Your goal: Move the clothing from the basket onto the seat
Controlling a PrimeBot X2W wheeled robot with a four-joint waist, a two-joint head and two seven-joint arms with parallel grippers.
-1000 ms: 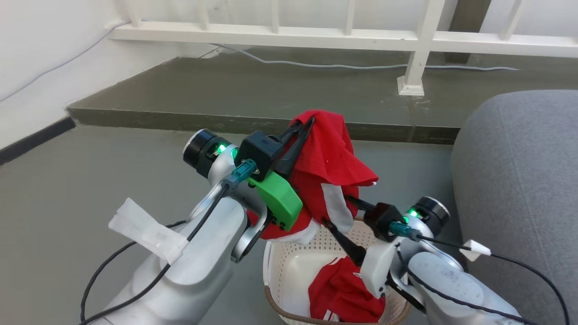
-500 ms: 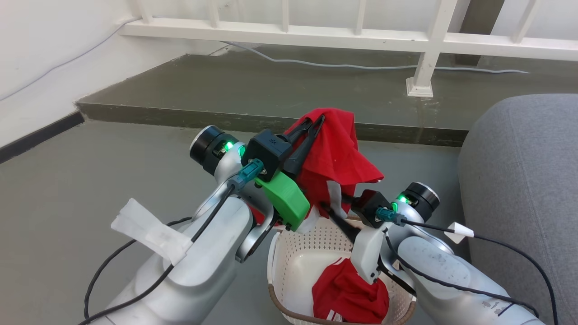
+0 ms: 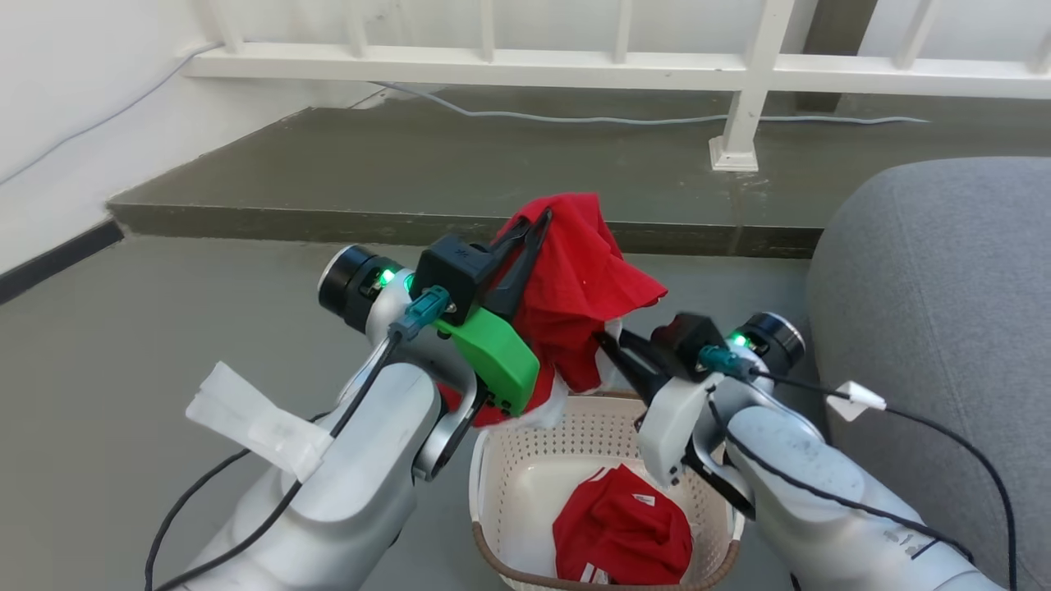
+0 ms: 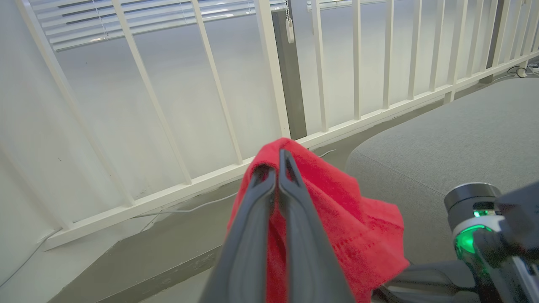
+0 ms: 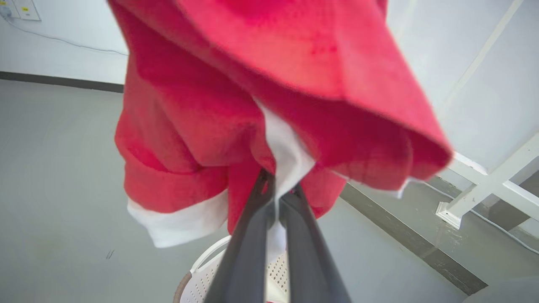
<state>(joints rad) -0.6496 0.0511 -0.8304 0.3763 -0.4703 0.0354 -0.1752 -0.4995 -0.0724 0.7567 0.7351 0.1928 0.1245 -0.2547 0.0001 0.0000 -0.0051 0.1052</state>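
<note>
A red garment [image 3: 575, 279] with white trim hangs above the cream basket [image 3: 525, 468]. My left gripper [image 3: 538, 220] is shut on its top fold, seen as left gripper [image 4: 273, 166] pinching red cloth [image 4: 337, 219]. Lower down, my right gripper [image 3: 606, 345] is shut on the white stripe of the same garment [image 5: 236, 126], its right gripper [image 5: 276, 185] fingers closed around the white band. A second red piece [image 3: 620, 533] lies crumpled inside the basket. The grey seat [image 3: 944, 312] rises at the right, apart from both grippers.
A raised dark floor step [image 3: 460, 222] runs across behind the basket. A white railing [image 3: 575, 70] with a post foot [image 3: 731, 156] stands beyond it, with a grey cable along its base. White wall at the left.
My right gripper has gone from open to shut on the hanging garment's white stripe, moving up from the basket. The camera has shifted slightly. The left gripper keeps its hold.
</note>
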